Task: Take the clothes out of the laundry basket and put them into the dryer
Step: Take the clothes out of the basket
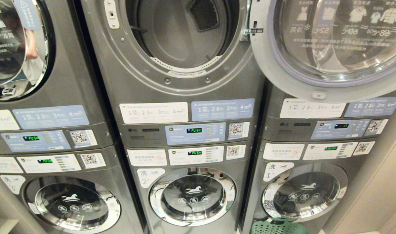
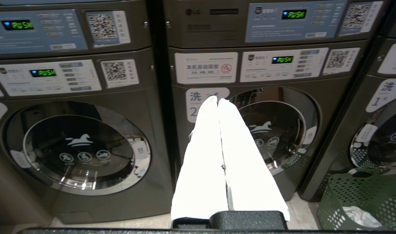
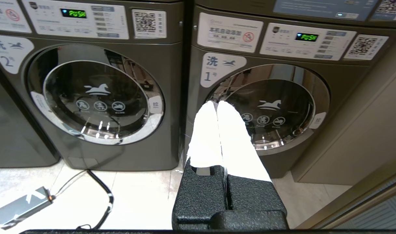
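Observation:
The middle upper dryer stands open, its drum empty and its round door swung out to the right. The dark green perforated laundry basket sits on the floor before the right-hand washer, with white clothes inside; its rim shows at the bottom of the head view. My left gripper hangs shut and empty before the middle washer. My right gripper is shut and empty too, in front of washer number 1. Neither arm shows in the head view.
Three stacked grey machines fill the wall, with lit control panels. A grey box with a black cable lies on the tiled floor. A beige wall panel borders the right side.

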Robot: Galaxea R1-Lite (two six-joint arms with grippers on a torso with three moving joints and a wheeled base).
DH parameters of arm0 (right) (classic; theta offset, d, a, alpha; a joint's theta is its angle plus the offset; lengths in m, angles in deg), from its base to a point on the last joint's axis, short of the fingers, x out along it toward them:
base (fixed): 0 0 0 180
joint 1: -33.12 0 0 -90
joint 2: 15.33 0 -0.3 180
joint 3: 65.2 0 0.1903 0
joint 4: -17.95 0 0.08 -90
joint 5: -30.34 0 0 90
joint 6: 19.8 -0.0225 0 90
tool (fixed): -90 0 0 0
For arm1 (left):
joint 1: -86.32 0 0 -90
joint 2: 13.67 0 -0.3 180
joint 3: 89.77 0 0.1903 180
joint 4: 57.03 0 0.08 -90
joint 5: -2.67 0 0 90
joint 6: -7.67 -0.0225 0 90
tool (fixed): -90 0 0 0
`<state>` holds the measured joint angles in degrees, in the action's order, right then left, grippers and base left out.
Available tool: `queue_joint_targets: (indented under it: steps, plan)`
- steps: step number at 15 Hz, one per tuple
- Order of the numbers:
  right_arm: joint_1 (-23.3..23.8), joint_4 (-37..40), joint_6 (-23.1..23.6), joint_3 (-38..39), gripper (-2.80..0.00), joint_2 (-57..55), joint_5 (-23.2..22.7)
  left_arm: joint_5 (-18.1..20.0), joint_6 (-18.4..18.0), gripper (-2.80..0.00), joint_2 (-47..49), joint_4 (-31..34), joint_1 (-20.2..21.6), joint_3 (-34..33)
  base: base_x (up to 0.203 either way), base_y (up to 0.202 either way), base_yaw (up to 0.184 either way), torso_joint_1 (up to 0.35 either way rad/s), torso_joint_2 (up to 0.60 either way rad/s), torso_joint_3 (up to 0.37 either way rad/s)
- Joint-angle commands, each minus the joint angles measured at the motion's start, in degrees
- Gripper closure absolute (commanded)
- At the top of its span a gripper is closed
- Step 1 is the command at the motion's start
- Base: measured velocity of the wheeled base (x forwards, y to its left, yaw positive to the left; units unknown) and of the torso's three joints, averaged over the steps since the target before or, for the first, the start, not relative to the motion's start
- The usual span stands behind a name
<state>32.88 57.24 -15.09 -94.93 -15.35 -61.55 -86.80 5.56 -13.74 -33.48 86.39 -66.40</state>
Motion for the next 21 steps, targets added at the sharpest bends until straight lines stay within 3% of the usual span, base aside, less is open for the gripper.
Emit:
queue_joint_targets:
  steps: [1,9,21]
  plan:
    - [0.0,0.1,0.0,-0.1,0.00,0.0,0.0,0.0,0.0,0.00,0.0,0.0,0.0,-0.1,0.000,-0.190,-0.001,0.000,0.00,0.002]
    - [0.0,0.1,0.0,-0.1,0.00,0.0,0.0,0.0,0.0,0.00,0.0,0.0,0.0,-0.1,-0.023,-0.171,-0.002,0.004,0.00,0.002]
    - [0.0,0.1,0.0,-0.1,0.00,0.0,0.0,-0.1,0.4,0.00,0.0,0.1,0.0,-0.1,-0.184,-0.188,0.004,0.000,0.00,0.002]
